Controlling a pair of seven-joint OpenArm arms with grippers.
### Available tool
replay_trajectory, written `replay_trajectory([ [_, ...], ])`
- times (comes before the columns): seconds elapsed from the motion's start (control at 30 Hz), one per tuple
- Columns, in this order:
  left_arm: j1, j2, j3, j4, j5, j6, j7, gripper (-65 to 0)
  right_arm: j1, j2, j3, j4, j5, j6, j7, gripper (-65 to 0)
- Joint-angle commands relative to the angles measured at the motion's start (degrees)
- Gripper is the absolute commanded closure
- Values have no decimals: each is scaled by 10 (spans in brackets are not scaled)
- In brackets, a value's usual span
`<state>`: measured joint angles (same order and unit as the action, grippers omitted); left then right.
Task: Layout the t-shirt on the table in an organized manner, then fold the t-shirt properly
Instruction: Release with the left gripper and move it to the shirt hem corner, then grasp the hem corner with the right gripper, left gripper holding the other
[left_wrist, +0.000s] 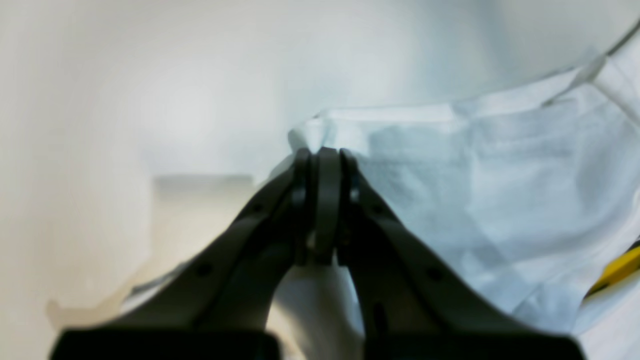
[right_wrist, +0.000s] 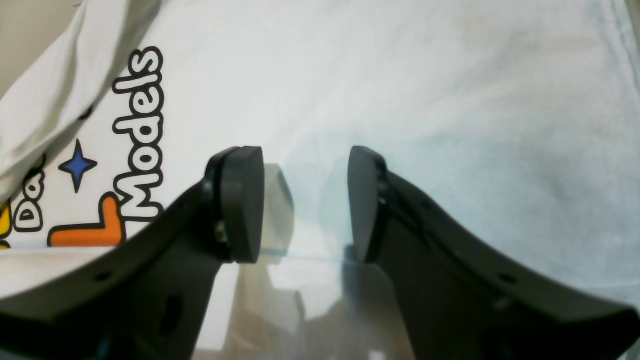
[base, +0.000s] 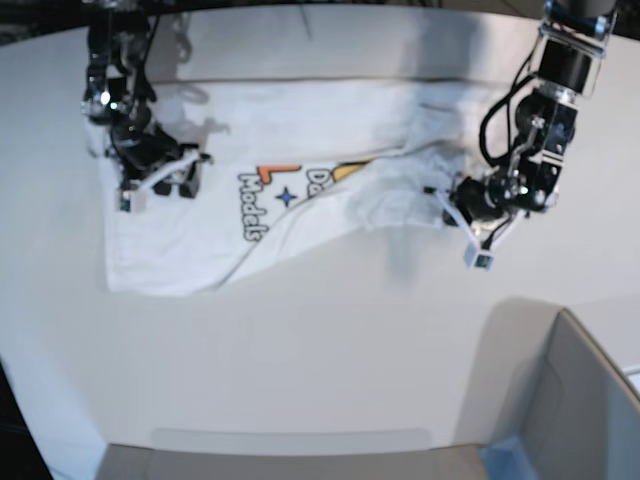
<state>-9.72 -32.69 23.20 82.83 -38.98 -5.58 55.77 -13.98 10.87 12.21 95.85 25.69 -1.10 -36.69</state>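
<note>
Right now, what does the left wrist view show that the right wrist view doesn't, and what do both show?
Only the left wrist view shows the left gripper shut on a bunched edge of the t-shirt, plus a sliver of yellow print. Only the right wrist view shows the right gripper open over flat cloth, with the word "Models", a blue star and an orange shape. Both show the white shirt lying on the table.
</note>
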Motion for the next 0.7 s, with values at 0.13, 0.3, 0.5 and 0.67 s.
replay_trajectory([
  [0.13, -35, -6, -14, 6, 3, -3, 11, 0, 3, 3, 3, 12, 2, 3, 3, -276],
  [0.3, -44, -5, -130, 50, 2, -3, 11, 0, 4, 4, 5, 36, 2, 3, 3, -276],
  [0.5, -91, -5, -211, 72, 2, -3, 14, 0, 19, 4, 5, 85, 2, 3, 5, -276],
  [0.67, -101, -5, -228, 73, 2, -3, 12, 0, 76, 13, 28, 96, 1, 3, 6, -276],
])
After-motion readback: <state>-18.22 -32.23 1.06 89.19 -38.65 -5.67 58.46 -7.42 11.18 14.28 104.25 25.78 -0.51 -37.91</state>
